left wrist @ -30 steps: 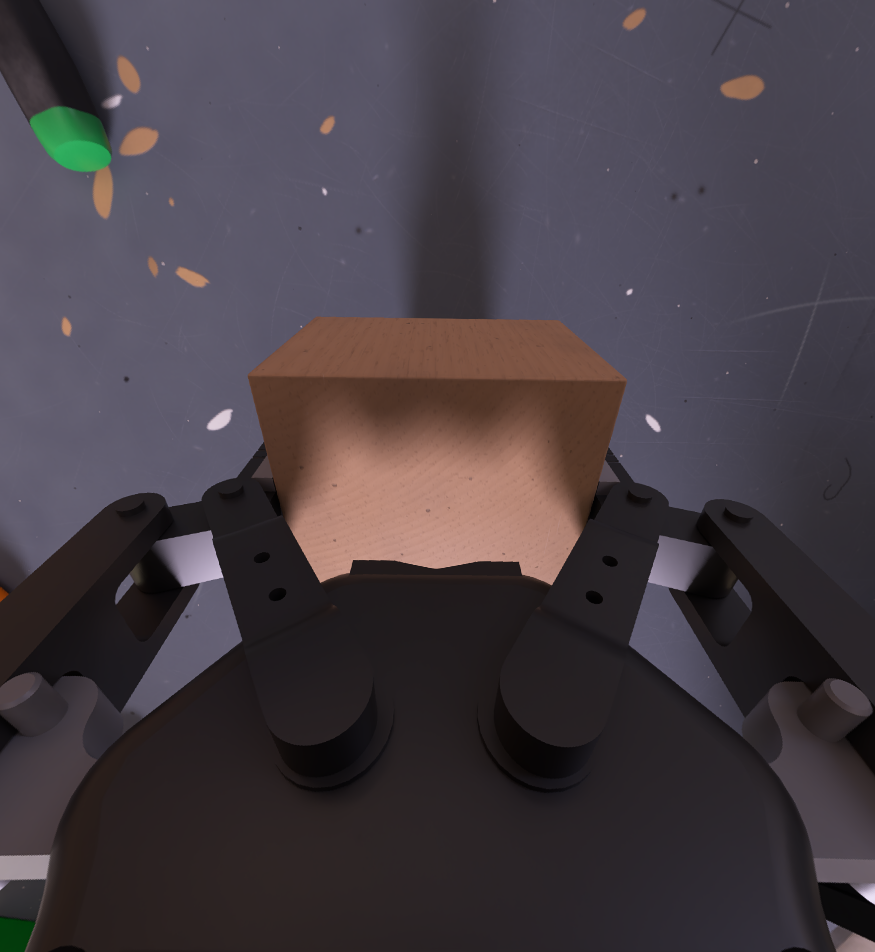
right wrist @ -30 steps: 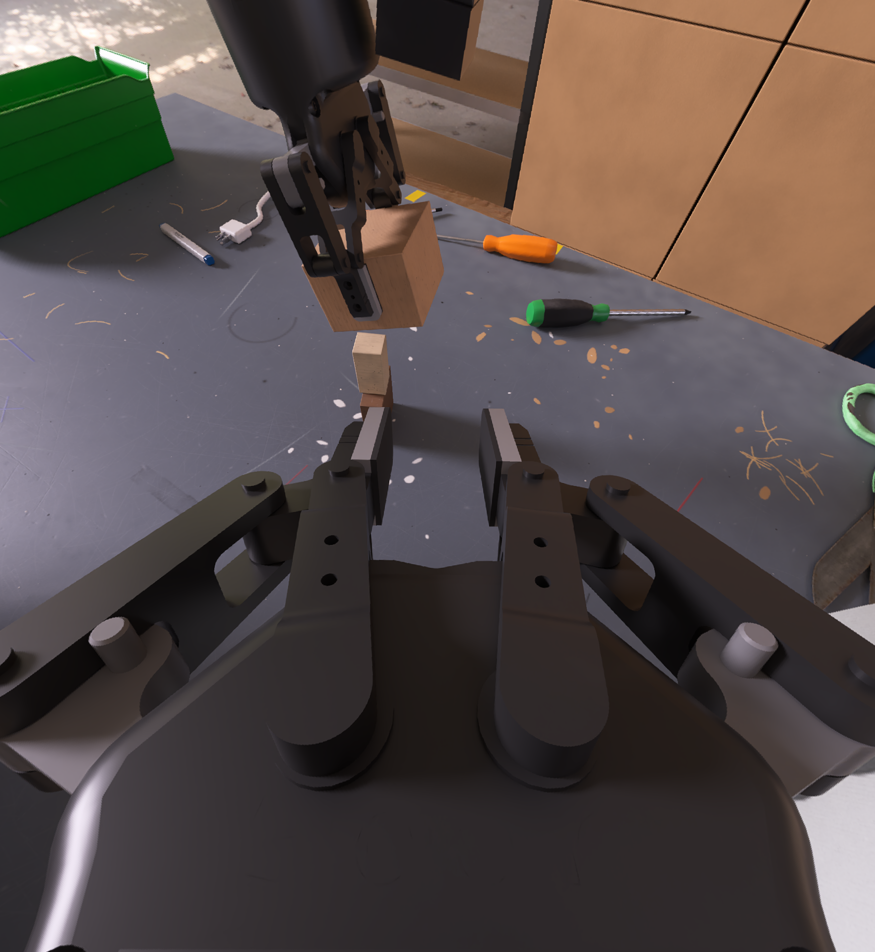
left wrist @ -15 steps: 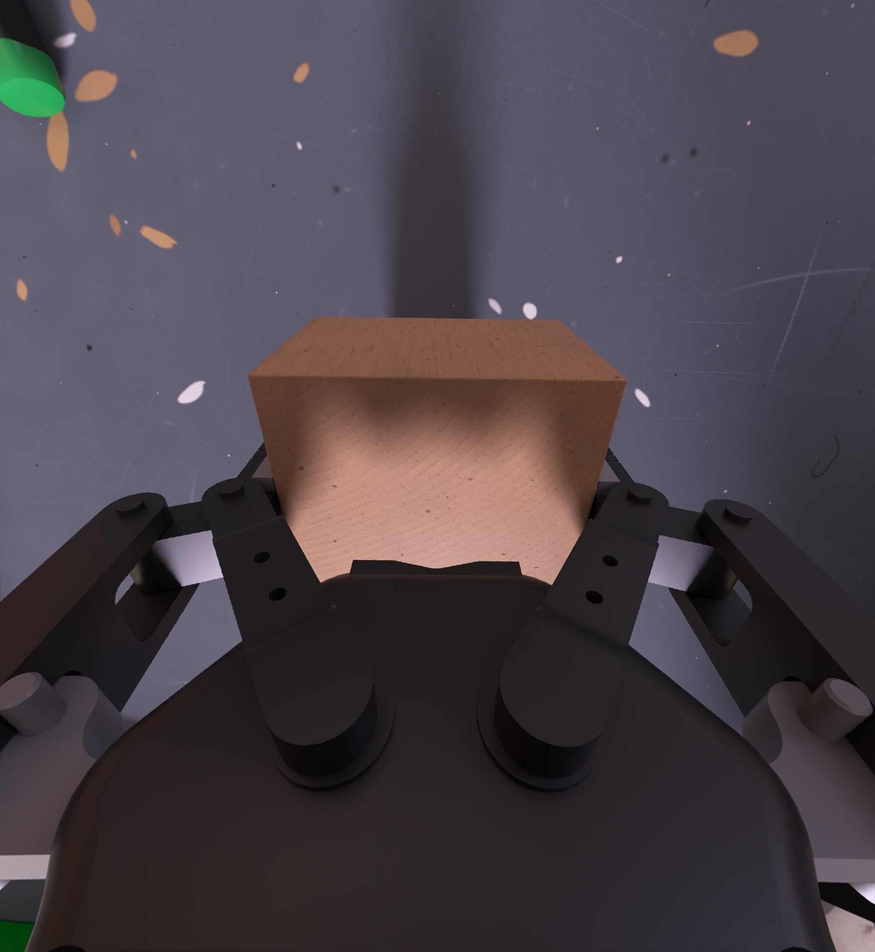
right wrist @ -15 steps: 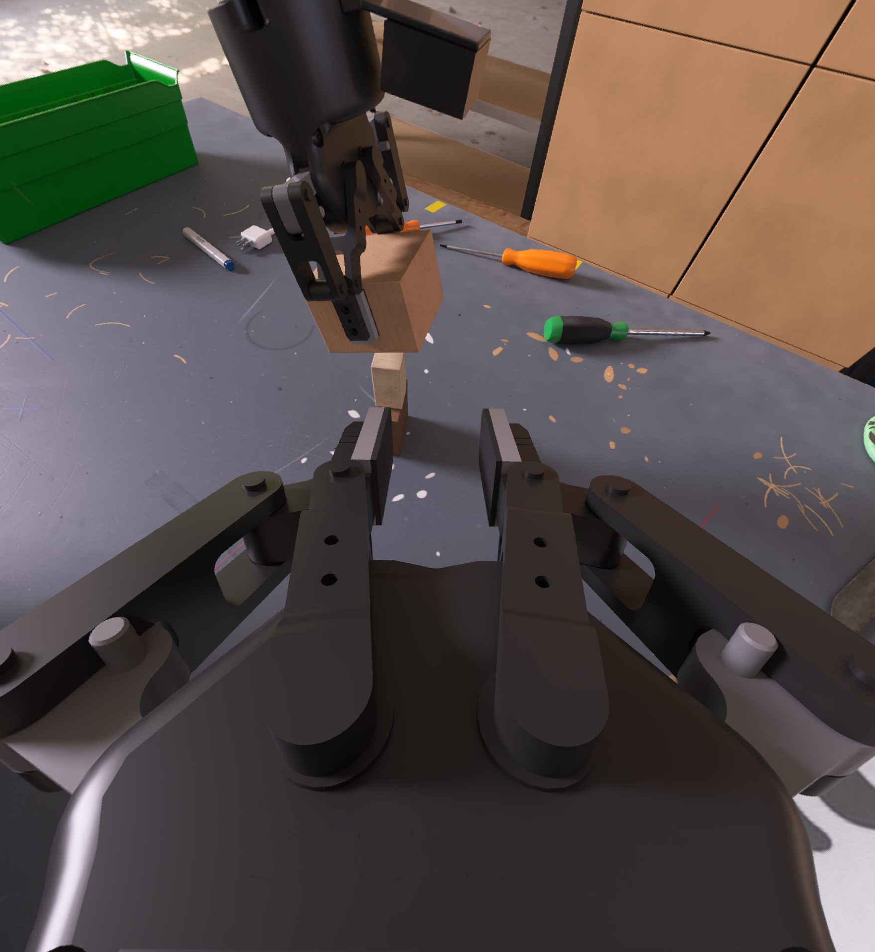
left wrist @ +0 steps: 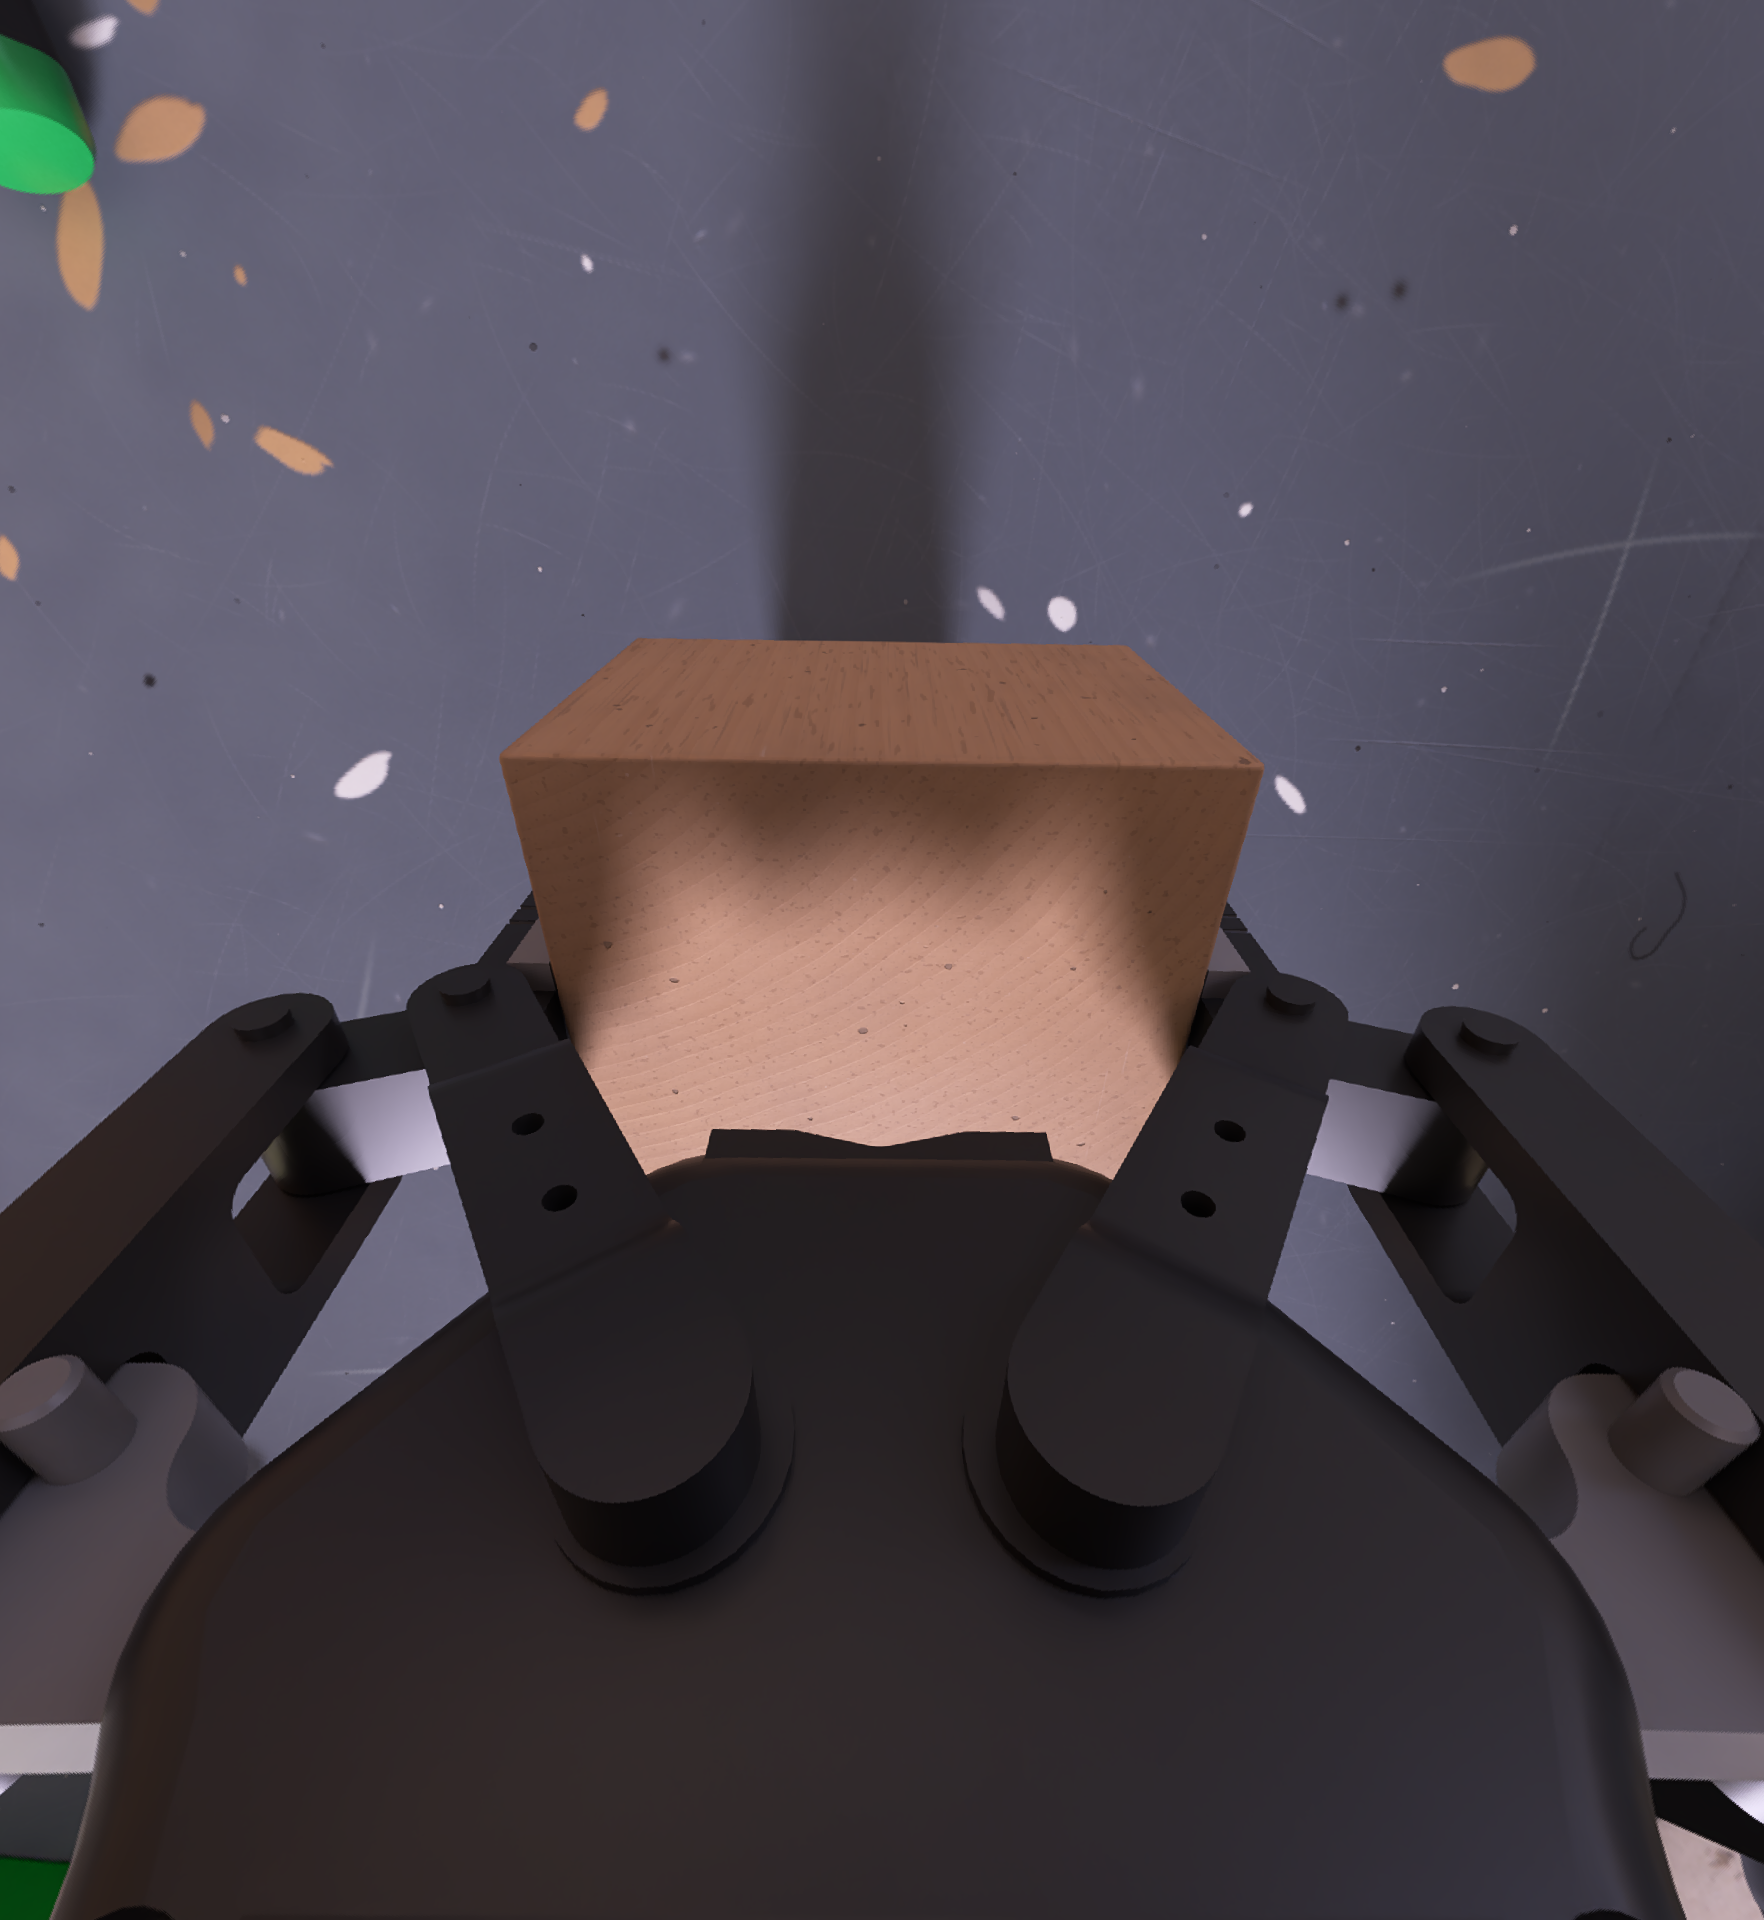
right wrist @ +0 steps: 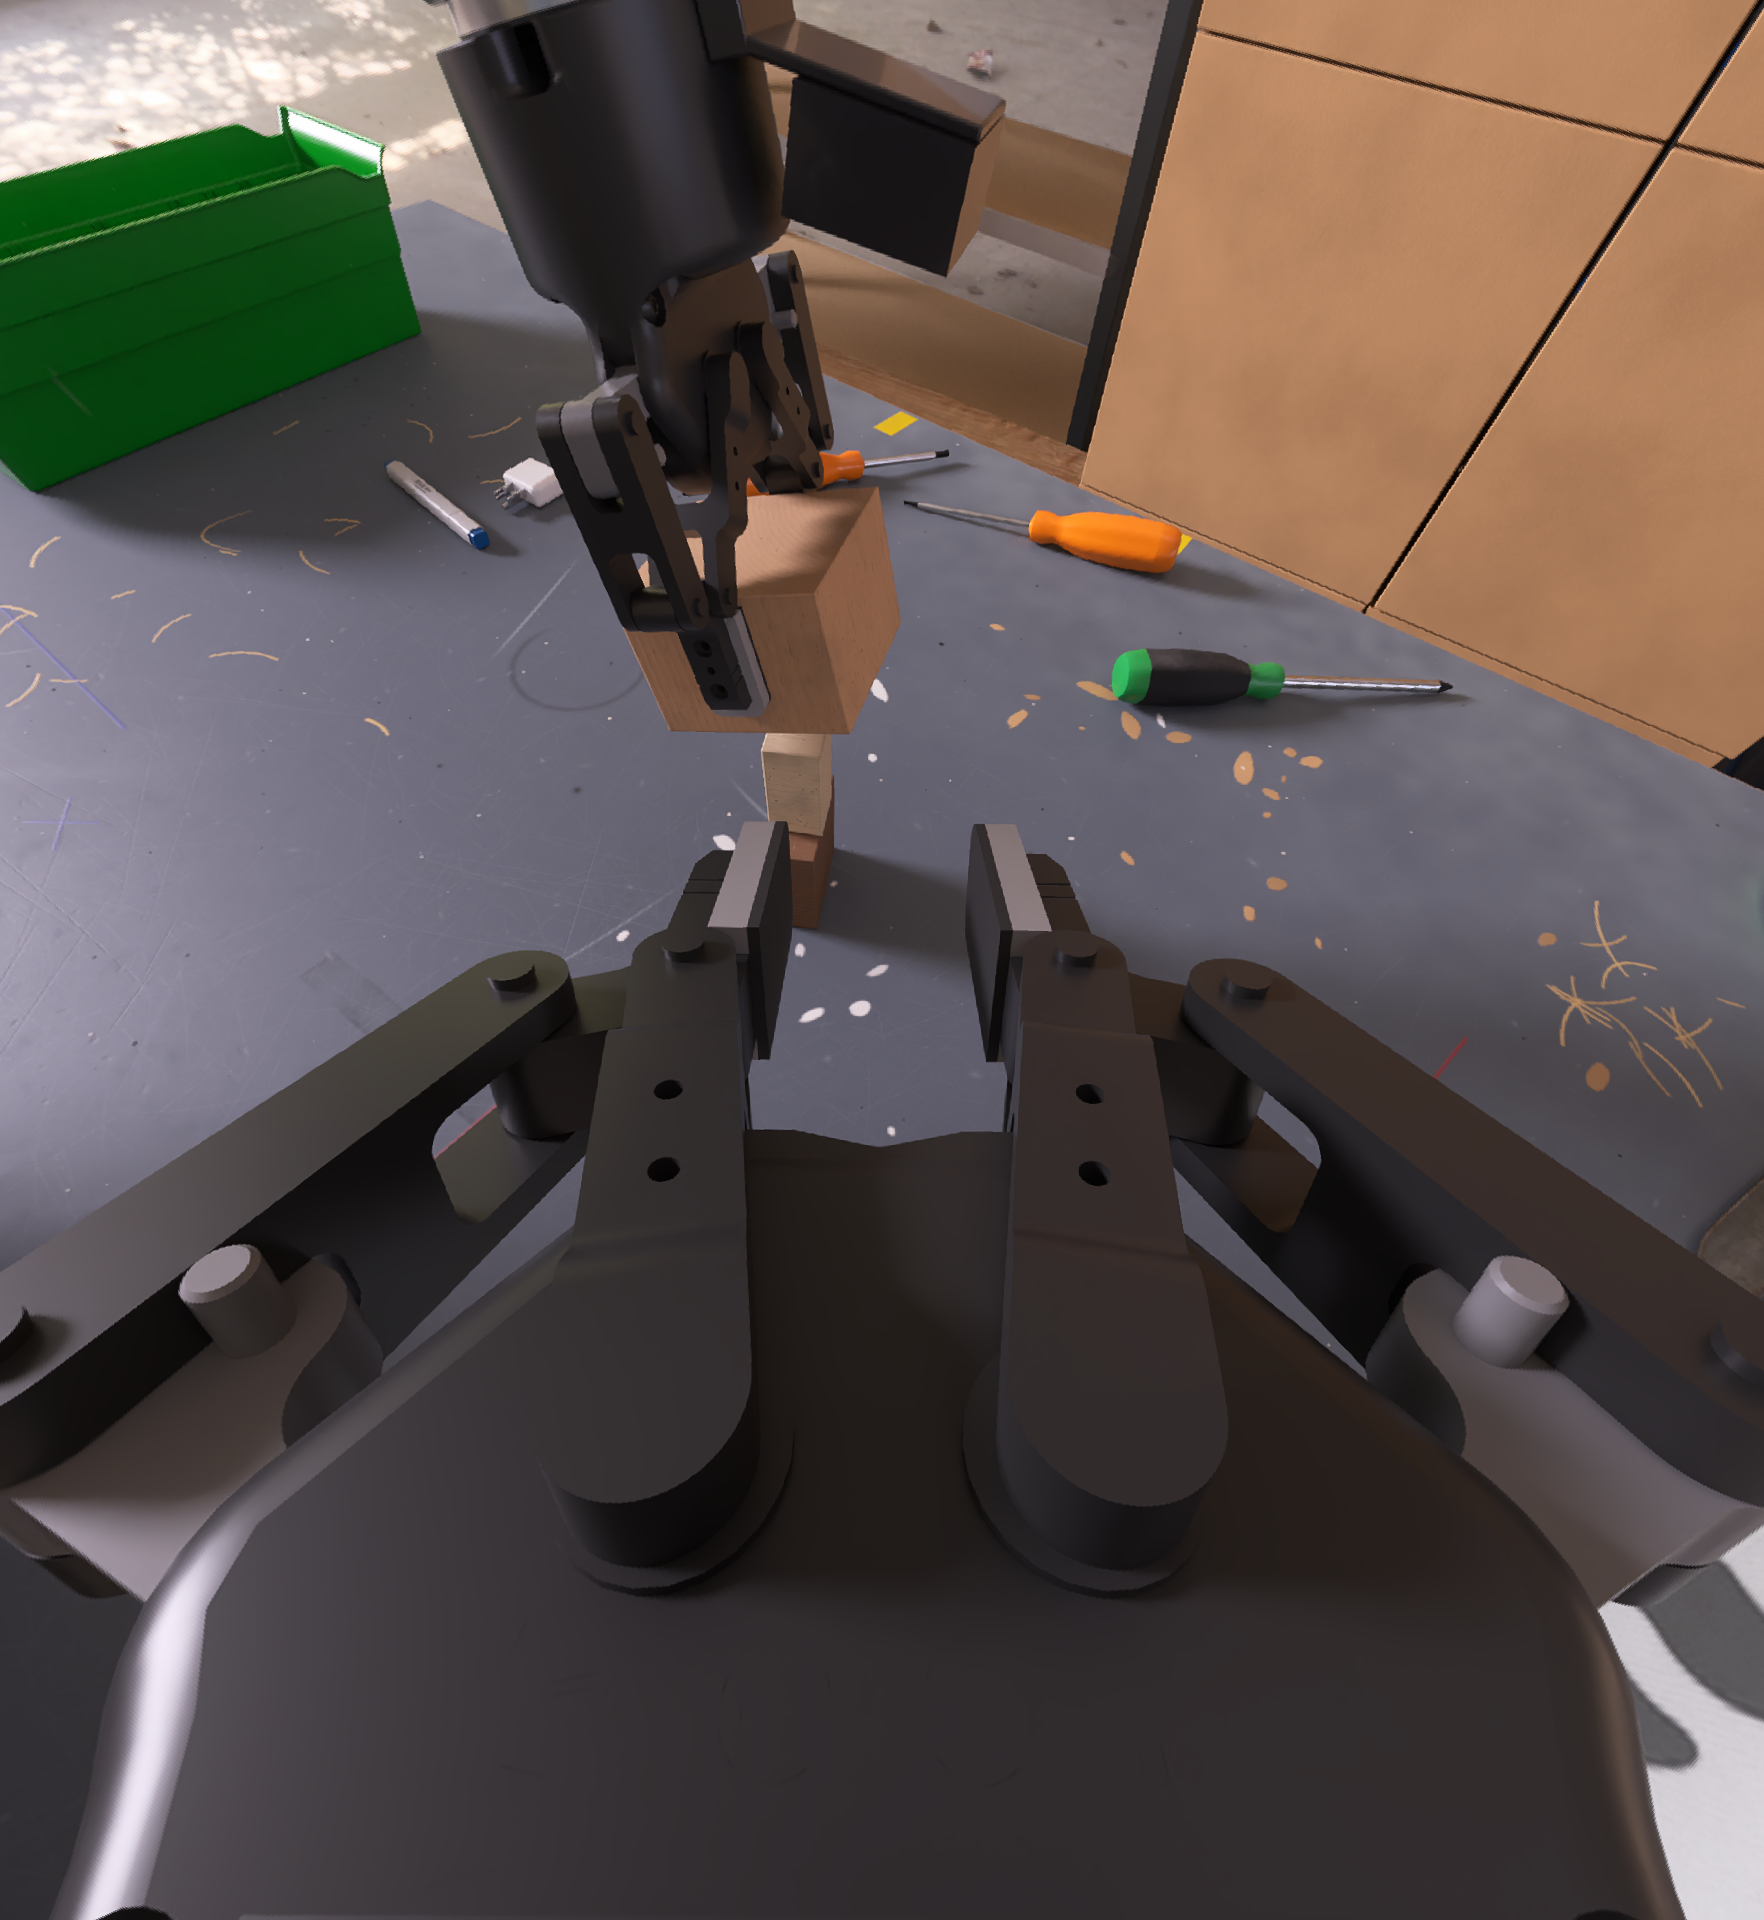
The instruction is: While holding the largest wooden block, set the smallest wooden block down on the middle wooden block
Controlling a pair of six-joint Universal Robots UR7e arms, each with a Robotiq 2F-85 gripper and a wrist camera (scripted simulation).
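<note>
Left gripper (right wrist: 743, 665): I see it clamped on the largest wooden block (left wrist: 878, 894), a light-brown cube, fingers pressed to opposite sides.
Largest block: I have it in the air just above the stack, clear of it, tilted with one corner lowest.
Right gripper (right wrist: 878, 904): fingers apart with nothing between them, on my side of the stack, close to it.
Smallest wooden block (right wrist: 795, 774): pale, resting on the stack's lower piece, long axis upright.
Middle wooden block (right wrist: 813, 868): darker brown, standing on the grey scratched tabletop (right wrist: 234, 831), partly hidden behind my right gripper's left finger.
Green-and-black screwdriver (right wrist: 1262, 681): lying right of the stack, tip pointing away from it.
</note>
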